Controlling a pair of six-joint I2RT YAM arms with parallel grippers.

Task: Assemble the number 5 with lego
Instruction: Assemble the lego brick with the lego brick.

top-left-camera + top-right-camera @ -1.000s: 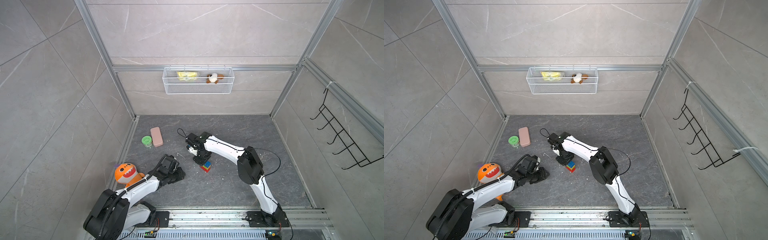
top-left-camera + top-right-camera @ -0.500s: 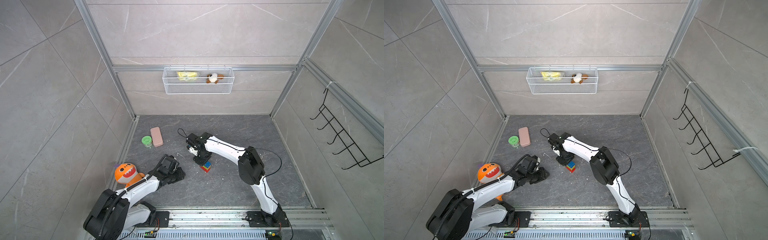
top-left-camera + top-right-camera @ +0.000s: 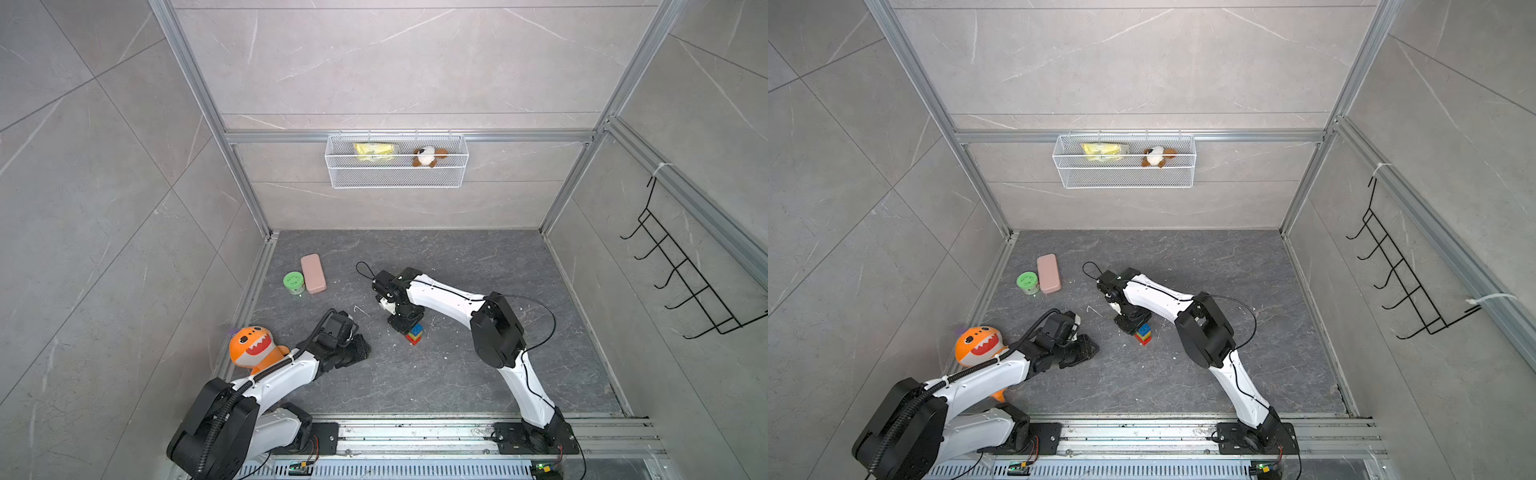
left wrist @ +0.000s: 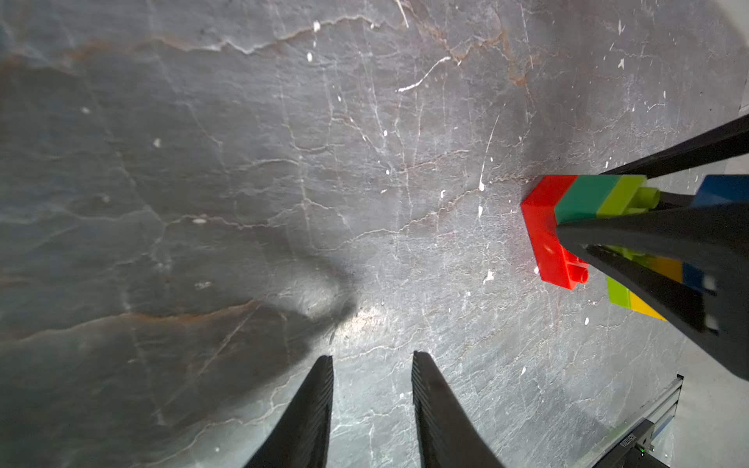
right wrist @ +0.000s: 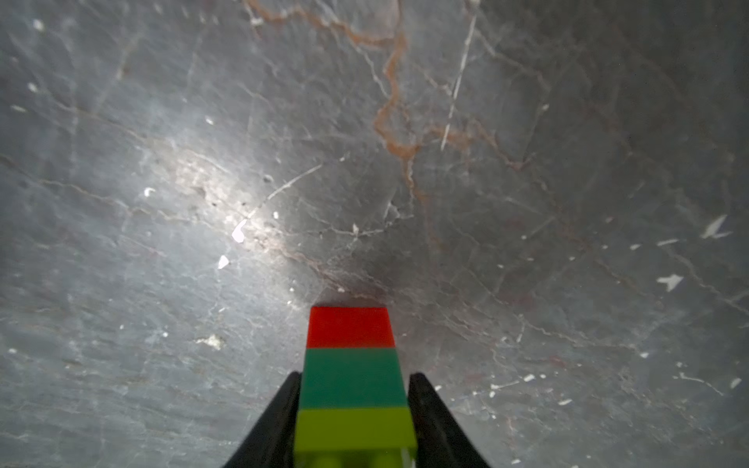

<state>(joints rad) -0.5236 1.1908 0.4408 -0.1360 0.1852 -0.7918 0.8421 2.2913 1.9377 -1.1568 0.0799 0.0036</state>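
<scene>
The lego stack (image 3: 414, 332) (image 3: 1143, 333) stands upright on the dark stone floor as the number 5: red at the bottom, then dark green, lime green, yellow, and blue on top. My right gripper (image 3: 402, 326) (image 5: 354, 375) points down over it. Its fingers (image 5: 429, 409) flank the dark green and lime bricks with thin gaps, so it is open. The left wrist view shows the red brick (image 4: 543, 227) on the floor and the black right fingers beside the stack. To the stack's left, my left gripper (image 3: 357, 347) (image 4: 372, 356) is low, open and holds nothing.
A pink rounded block (image 3: 313, 273) and a green round tub (image 3: 294, 281) lie at the back left. An orange shark plush (image 3: 253, 347) sits by the left arm. A wire basket (image 3: 397, 166) hangs on the back wall. A black hook rack (image 3: 681, 286) is on the right wall.
The right gripper's jaws have spread a little off the stack's sides. The right arm and the stack have shifted slightly; the left arm stays where it was.
</scene>
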